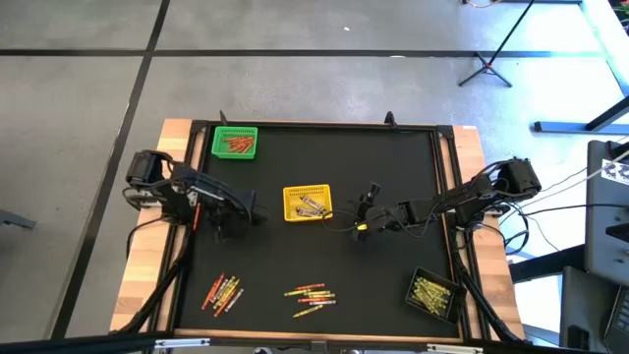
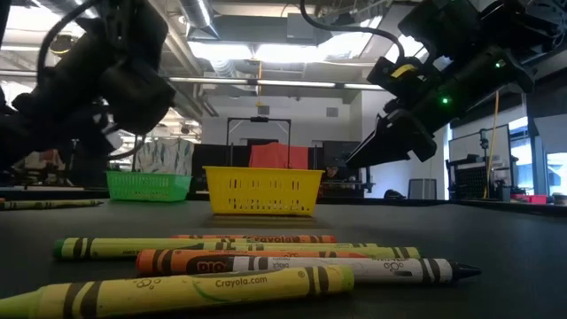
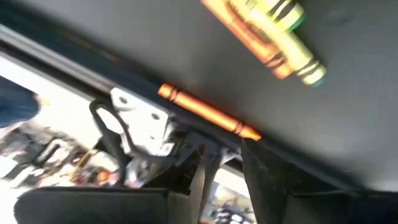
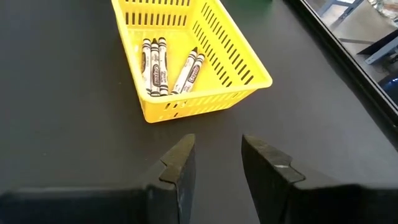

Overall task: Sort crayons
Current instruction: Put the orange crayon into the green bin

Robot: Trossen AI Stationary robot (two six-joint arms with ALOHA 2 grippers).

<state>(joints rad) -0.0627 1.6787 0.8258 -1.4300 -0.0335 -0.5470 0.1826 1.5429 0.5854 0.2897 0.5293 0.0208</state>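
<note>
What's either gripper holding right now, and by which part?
The right gripper is open and empty, short of the yellow basket. The left gripper is out over the mat; it holds nothing.

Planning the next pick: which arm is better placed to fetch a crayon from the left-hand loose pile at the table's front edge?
Left, probably. The left gripper hangs on that pile's side, nearer the loose crayons. The right gripper, fingers open and empty, sits by the yellow basket, across the mat.
</note>
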